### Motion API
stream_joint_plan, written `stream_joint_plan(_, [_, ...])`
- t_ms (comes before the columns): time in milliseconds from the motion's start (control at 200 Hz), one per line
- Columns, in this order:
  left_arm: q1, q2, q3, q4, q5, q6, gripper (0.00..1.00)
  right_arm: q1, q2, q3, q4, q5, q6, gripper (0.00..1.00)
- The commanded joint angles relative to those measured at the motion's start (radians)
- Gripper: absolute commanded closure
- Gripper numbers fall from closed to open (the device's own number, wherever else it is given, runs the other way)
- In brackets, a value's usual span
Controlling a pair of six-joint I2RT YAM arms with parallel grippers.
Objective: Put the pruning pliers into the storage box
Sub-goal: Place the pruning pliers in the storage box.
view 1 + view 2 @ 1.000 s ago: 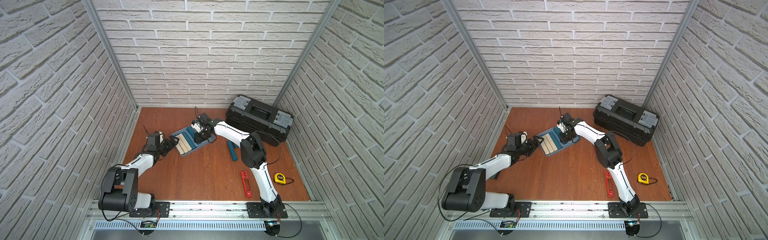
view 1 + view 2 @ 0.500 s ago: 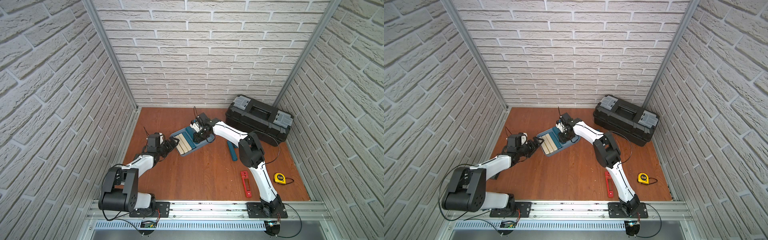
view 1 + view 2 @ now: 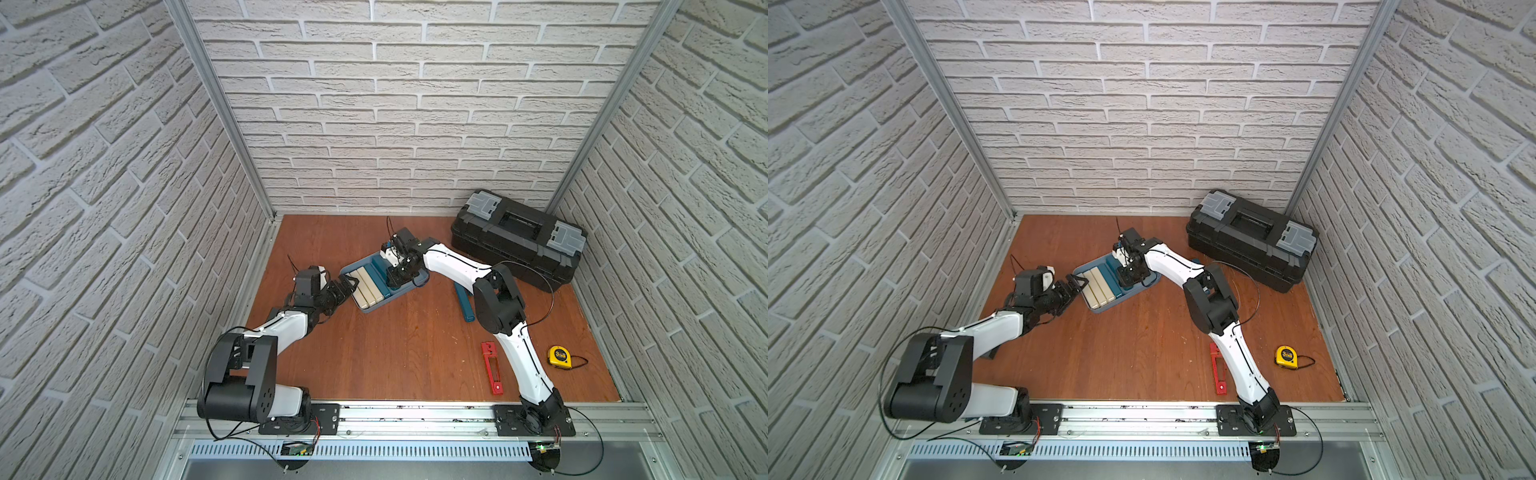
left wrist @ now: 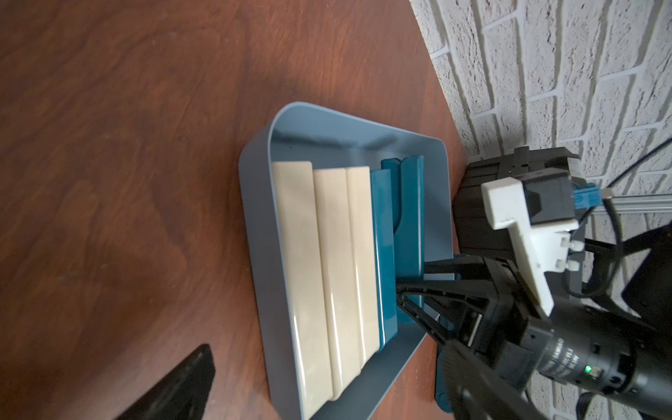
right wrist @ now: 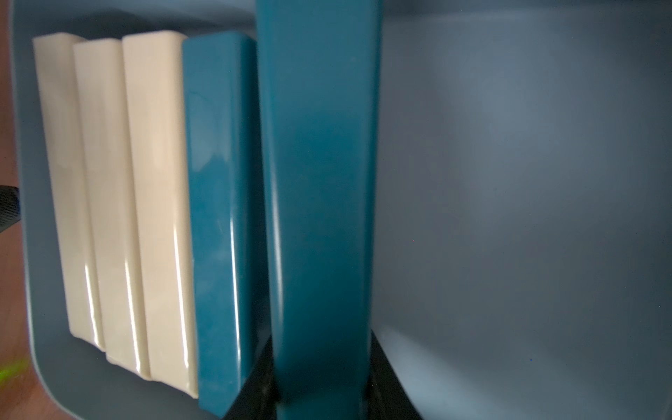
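The red pruning pliers (image 3: 491, 368) (image 3: 1219, 370) lie flat on the wooden floor near the front, beside the right arm's lower link, and nothing touches them. The light blue storage box (image 3: 409, 291) (image 3: 1139, 291) (image 4: 254, 225) (image 5: 509, 182) sits at mid-floor. My right gripper (image 3: 395, 280) (image 3: 1127, 278) (image 5: 322, 382) reaches into it, shut on a teal bar (image 5: 320, 182) (image 4: 411, 218). My left gripper (image 3: 353, 284) (image 3: 1079, 284) stands open just outside the box's left corner, holding nothing. Both of its fingers (image 4: 182, 385) show in the left wrist view.
The box also holds three cream bars (image 5: 109, 182) (image 4: 327, 272) and a second teal bar (image 5: 218, 182). Another teal bar (image 3: 465, 303) lies on the floor behind the right arm. A black toolbox (image 3: 519, 237) stands at the back right, and a yellow tape measure (image 3: 559, 356) lies at the front right.
The right arm has edged slightly to the left with the teal bar still in its grip. The left arm and the pliers have not moved.
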Motion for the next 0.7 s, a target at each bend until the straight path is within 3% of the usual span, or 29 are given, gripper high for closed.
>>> stream_joint_plan(0, [-0.007, 0.013, -0.015, 0.061, 0.01, -0.008, 0.02, 0.006, 0.018, 0.033, 0.006, 0.006, -0.004, 0.77])
stream_joint_plan(425, [-0.013, 0.01, -0.021, 0.065, 0.007, -0.013, 0.02, 0.006, 0.032, 0.048, -0.015, 0.015, -0.006, 0.73])
stream_joint_plan(695, [-0.018, 0.011, -0.024, 0.07, 0.004, -0.019, 0.02, 0.006, 0.028, 0.049, -0.02, 0.004, -0.011, 0.65])
